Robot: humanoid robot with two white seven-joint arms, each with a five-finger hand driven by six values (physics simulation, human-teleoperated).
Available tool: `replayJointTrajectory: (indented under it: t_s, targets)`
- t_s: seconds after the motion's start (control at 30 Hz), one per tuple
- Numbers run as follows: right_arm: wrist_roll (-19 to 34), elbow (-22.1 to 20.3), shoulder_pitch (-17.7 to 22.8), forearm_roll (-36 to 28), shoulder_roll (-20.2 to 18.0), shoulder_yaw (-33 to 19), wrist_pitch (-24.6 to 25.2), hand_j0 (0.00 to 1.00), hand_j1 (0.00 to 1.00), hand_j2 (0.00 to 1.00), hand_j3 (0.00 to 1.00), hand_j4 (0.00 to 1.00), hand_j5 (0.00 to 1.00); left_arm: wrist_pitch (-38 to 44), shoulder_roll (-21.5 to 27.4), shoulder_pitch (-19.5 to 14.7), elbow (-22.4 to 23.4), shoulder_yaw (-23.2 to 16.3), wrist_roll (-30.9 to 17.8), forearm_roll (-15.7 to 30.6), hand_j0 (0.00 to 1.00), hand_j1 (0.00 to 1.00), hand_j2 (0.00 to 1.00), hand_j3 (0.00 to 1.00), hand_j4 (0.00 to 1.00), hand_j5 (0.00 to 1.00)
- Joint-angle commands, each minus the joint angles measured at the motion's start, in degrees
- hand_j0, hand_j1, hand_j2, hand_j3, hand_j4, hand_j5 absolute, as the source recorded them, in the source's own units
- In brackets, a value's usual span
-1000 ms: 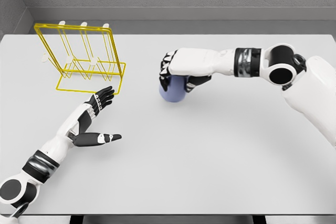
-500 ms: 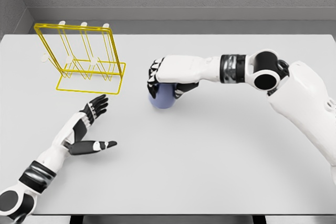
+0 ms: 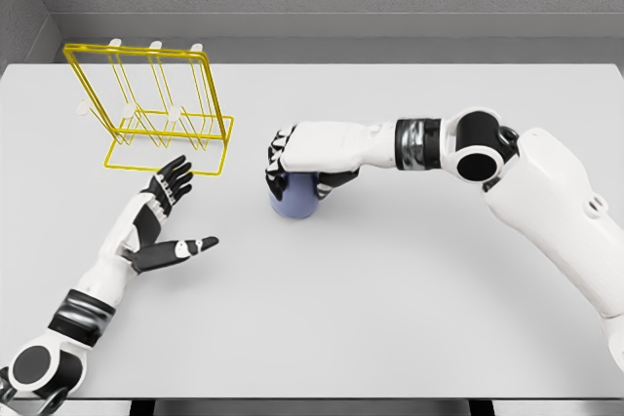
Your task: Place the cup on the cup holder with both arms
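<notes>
A pale blue cup (image 3: 293,197) stands near the middle of the white table, held from above by my right hand (image 3: 292,158), whose fingers are curled around its top. The yellow wire cup holder (image 3: 152,109) stands at the back left, with white pegs along its top. My left hand (image 3: 171,211) lies open and flat just in front of the holder's base, fingers spread, holding nothing. It is roughly a hand's width left of the cup.
A grey wall runs along the table's (image 3: 390,319) far edge. The table's front edge lies at the bottom of the picture.
My right hand has carried the cup leftwards and nearer the front. My left hand is about as near the holder as before.
</notes>
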Motion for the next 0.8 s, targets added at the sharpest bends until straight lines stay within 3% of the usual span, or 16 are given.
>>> replayJointTrajectory:
  t_s: [0.0,0.1,0.23,0.33,0.43,0.53,0.77]
  targets:
    - [-0.05,-0.02,0.0,-0.38,-0.04,-0.04,0.19,0.4,0.4,0.4,0.4,0.4,0.4,1.19,-2.29,0.0,-0.03,-0.06,0.3,-3.61,1.0,1.0,1.0,1.0,1.0,1.0]
    - [-0.05,-0.02,0.0,-0.38,-0.04,0.05,0.19,0.41,0.41,0.41,0.41,0.41,0.41,2.43,-3.79,-0.26,-0.03,-0.15,3.28,-6.16,1.0,1.0,1.0,1.0,1.0,1.0]
    - [-0.05,0.15,-0.35,-0.12,0.05,-0.12,0.19,0.68,0.68,0.68,0.68,0.68,0.68,2.69,-5.37,-0.26,-0.03,-0.06,3.64,-10.29,1.0,1.0,1.0,1.0,1.0,1.0]
    - [-0.05,0.15,-0.26,0.33,0.4,-0.21,0.19,0.69,0.69,0.69,0.69,0.69,0.69,2.69,-5.55,-0.18,0.06,-0.15,3.55,-10.56,1.0,1.0,1.0,1.0,1.0,1.0]
    - [-0.05,0.68,-0.26,0.68,0.4,-0.3,0.19,0.77,0.77,0.77,0.77,0.77,0.77,2.6,-5.55,-0.26,0.06,-0.15,3.46,-10.73,1.0,1.0,1.0,1.0,1.0,1.0]
    - [-0.05,0.95,-0.26,0.85,0.49,-0.3,0.19,0.8,0.8,0.8,0.8,0.8,0.8,2.6,-6.51,-0.26,0.06,-0.06,3.63,-13.46,1.0,1.0,1.0,1.0,1.0,1.0]
    - [-0.05,2.0,-0.26,2.35,2.16,-0.56,0.19,1.0,1.0,1.0,1.0,1.0,1.0,2.69,-6.87,-0.18,0.06,-0.06,3.64,-13.37,1.0,1.0,1.0,1.0,1.0,1.0]
